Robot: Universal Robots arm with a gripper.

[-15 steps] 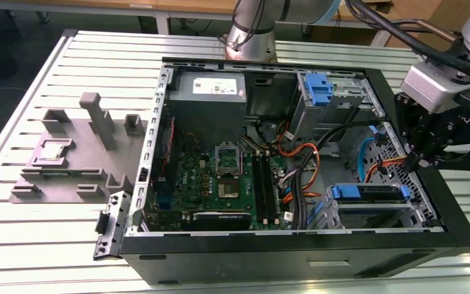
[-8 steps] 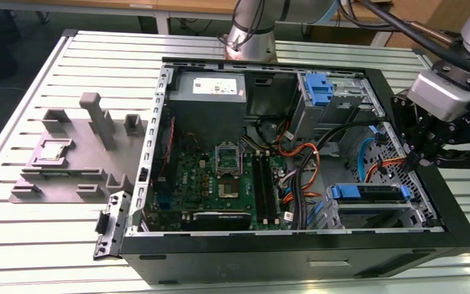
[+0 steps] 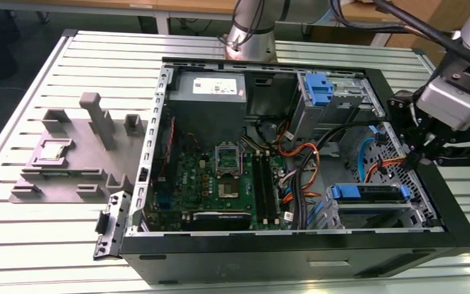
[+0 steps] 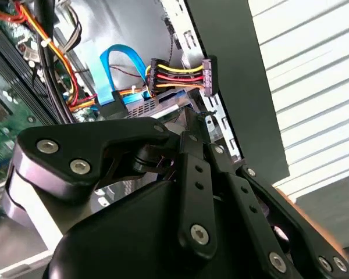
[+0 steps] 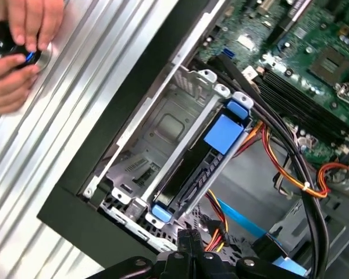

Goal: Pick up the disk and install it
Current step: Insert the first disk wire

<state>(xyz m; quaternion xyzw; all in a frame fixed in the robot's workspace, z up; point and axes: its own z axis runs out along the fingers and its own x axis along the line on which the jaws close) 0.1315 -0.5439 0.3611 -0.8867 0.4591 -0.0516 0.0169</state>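
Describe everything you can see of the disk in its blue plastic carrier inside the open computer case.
The disk is a flat rectangular slab, its visible face dark and glossy, framed by a blue plastic carrier with a broad tab at one end and a smaller one at the other. It sits slotted in the grey metal drive cage beside a wall of the black computer case, toward the exterior view's right. Nothing grips it; orange and yellow cables pass close by.
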